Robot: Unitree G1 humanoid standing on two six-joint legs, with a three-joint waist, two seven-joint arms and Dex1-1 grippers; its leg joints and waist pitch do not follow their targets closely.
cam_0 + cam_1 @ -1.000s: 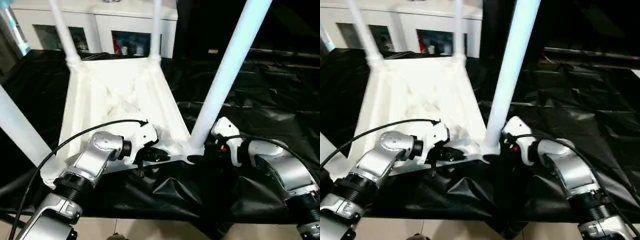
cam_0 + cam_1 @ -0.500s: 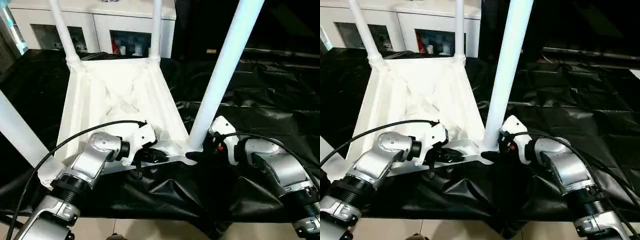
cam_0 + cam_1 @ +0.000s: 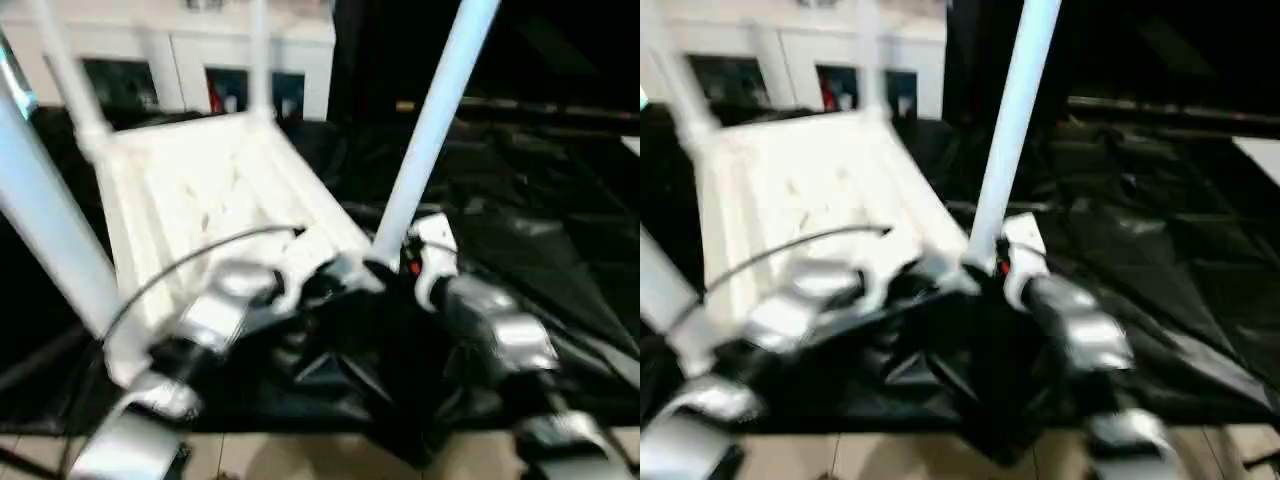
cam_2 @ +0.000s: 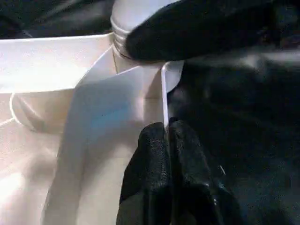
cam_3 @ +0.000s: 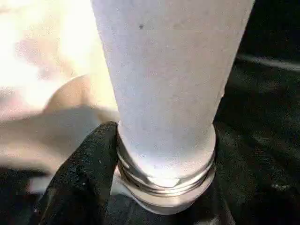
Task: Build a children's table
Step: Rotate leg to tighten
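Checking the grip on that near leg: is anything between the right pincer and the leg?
Nothing visible. The right pincer sits at the base of the leg, one black finger against its threaded collar. The left pincer pinches the tabletop's thin rim beside that corner.

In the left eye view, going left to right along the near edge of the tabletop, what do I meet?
Near-left leg → left gripper, pinching the tabletop rim → near-right leg → right gripper at that leg's base.
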